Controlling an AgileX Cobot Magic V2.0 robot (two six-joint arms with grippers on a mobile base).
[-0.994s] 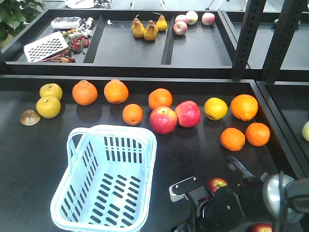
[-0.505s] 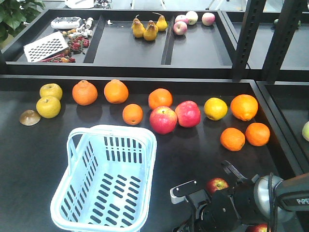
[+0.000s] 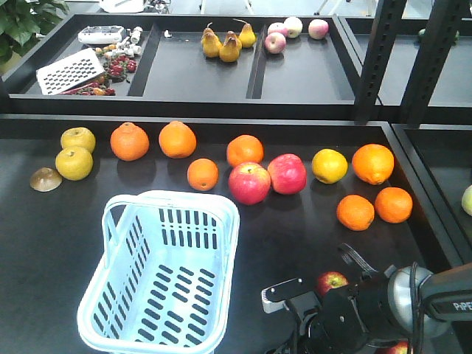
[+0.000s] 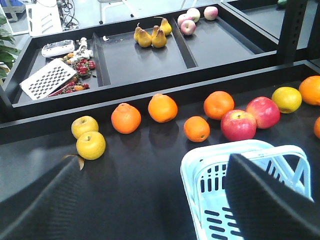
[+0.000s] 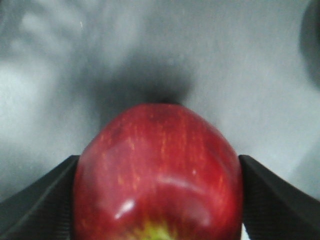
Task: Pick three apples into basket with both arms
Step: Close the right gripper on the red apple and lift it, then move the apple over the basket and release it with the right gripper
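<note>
Dark red apples: two showed in the front view. The near apple (image 3: 332, 282) lay on the bench (image 3: 44, 243) just behind the right arm (image 3: 369, 313), and the edge apple (image 3: 399, 347) was cut off by the bottom border.
Right end effector (image 5: 157, 192): clamped on the gripped apple (image 5: 157, 165), with a black finger pressing on each side. Whether this was one of the two above could not be told.
Left end effector (image 4: 155, 165): fingers spread wide apart with nothing between them, above the bench beside the basket.
Basket (image 3: 169, 198): one, upright on the bench left of the right arm, its slotted bottom in full view.
Bright red apples: two, touching, (image 3: 249, 183) and (image 3: 286, 174), beyond the basket.
Oranges (image 3: 129, 141): seven, scattered across the bench.
Yellow fruit (image 3: 329, 166): one, between the red pair and an orange.
Yellow-green fruits (image 3: 74, 163): two, at far left.
Rear tray (image 3: 199, 81): three compartments. The middle one held four pears (image 3: 230, 48), the right one pale pink apples (image 3: 275, 42), at least three, and the left one a white perforated panel (image 3: 70, 70) and small red fruits.
</note>
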